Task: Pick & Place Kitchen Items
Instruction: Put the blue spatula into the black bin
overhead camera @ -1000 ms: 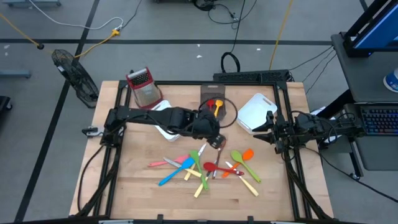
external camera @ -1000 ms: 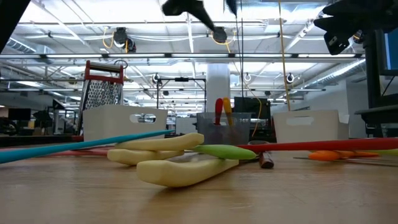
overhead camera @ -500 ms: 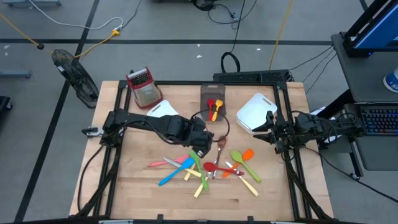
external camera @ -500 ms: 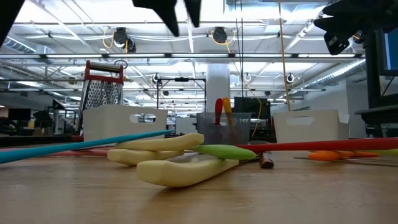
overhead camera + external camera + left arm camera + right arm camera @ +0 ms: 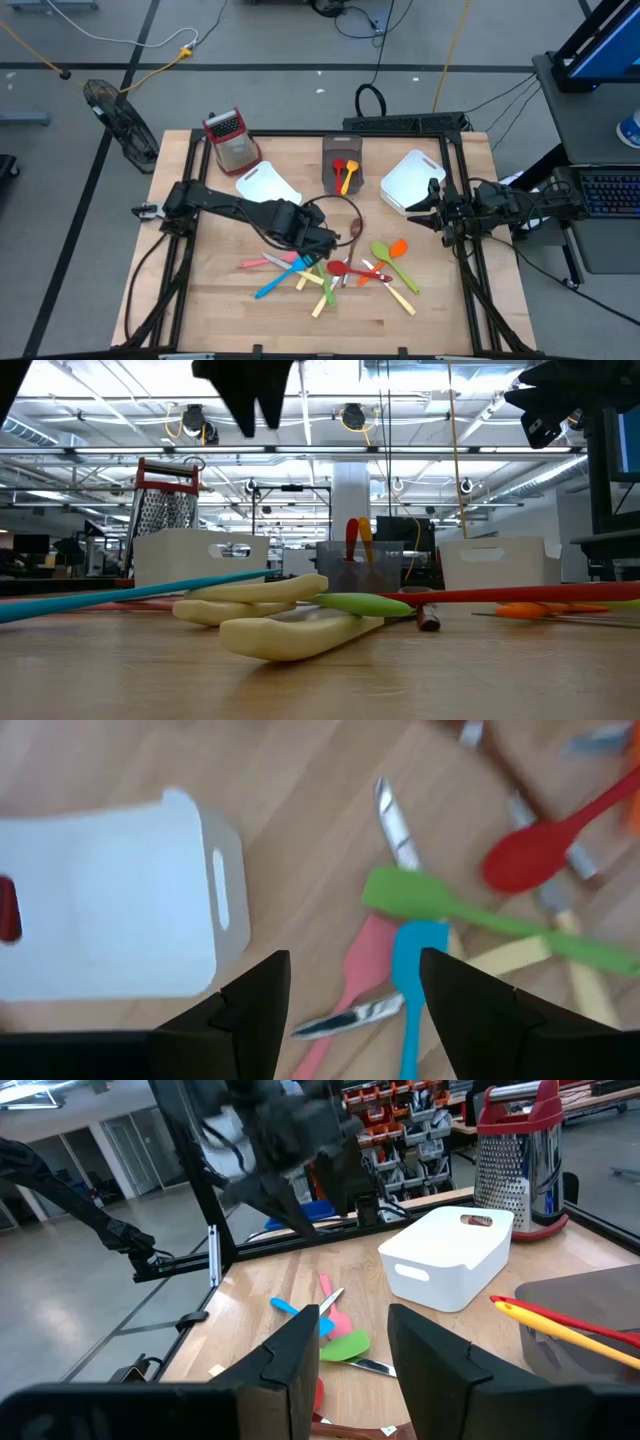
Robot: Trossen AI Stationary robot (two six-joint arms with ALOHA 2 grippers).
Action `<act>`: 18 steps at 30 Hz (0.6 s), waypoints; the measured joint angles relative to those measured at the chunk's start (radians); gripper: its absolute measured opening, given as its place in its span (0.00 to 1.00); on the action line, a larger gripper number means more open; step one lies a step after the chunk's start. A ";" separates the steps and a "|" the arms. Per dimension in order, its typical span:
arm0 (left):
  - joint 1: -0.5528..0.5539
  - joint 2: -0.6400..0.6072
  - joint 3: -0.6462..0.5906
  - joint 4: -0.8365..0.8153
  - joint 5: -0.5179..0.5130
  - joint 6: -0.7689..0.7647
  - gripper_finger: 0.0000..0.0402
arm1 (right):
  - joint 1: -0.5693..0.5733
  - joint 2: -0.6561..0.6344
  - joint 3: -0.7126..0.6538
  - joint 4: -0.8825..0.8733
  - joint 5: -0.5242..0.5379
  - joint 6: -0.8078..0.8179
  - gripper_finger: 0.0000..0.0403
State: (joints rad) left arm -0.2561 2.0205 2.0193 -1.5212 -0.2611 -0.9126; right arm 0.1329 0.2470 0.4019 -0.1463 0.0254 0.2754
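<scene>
Pale wood planks form the tabletop (image 5: 220, 290), and the kitchen items (image 5: 330, 268) lie in a loose heap on its near-centre part: a blue spatula (image 5: 283, 276), a pink spatula (image 5: 268, 261), a green spatula (image 5: 320, 260), a red spoon (image 5: 343, 268), a green spoon (image 5: 384, 254), an orange spoon (image 5: 399, 247) and several cream-handled pieces (image 5: 402, 299) crossing one another. A red utensil and a yellow utensil (image 5: 348, 175) already stand in the grey bin (image 5: 340, 150) at the far middle of the tabletop.

The left claw (image 5: 322, 243) hangs over the left edge of the heap, its arm stretched across from the left side. In the left wrist view its two dark fingers (image 5: 255, 1000) stand apart with nothing between them; below the gap lie the blue spatula (image 5: 410, 980), the pink spatula (image 5: 358, 965) and a metal blade (image 5: 345, 1015), with the green spatula (image 5: 470, 915) and red spoon (image 5: 530, 855) just beyond. A white bin (image 5: 110, 910) sits beside that claw in the same view; from above this white bin (image 5: 266, 184) lies left of the grey one.

The right claw (image 5: 428, 208) waits at the right edge of the tabletop, just beside a second white bin (image 5: 412, 181). Its fingers (image 5: 290, 1360) are parted and hold nothing.

A red-topped metal box grater (image 5: 230, 137) stands at the far left corner. In the low view, cream handles (image 5: 285, 630) and the green spatula (image 5: 365, 603) lie closest, with the long blue handle (image 5: 120, 598) running off to one side.
</scene>
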 joint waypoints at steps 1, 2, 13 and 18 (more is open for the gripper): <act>-0.002 0.000 -0.024 0.004 0.009 -0.007 0.57 | 0.000 0.000 0.000 0.000 0.000 0.000 0.28; -0.004 0.000 -0.047 0.011 0.021 -0.014 0.57 | 0.000 0.000 0.000 0.000 0.000 0.000 0.28; -0.032 0.001 -0.211 0.113 0.078 -0.013 0.57 | 0.000 0.000 0.000 0.008 0.000 0.112 0.28; -0.034 -0.008 -0.289 0.125 0.099 -0.007 0.57 | 0.000 0.000 0.000 0.007 0.000 0.132 0.28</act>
State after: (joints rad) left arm -0.2901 2.0121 1.7299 -1.3963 -0.1617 -0.9199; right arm 0.1329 0.2473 0.4019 -0.1390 0.0250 0.4072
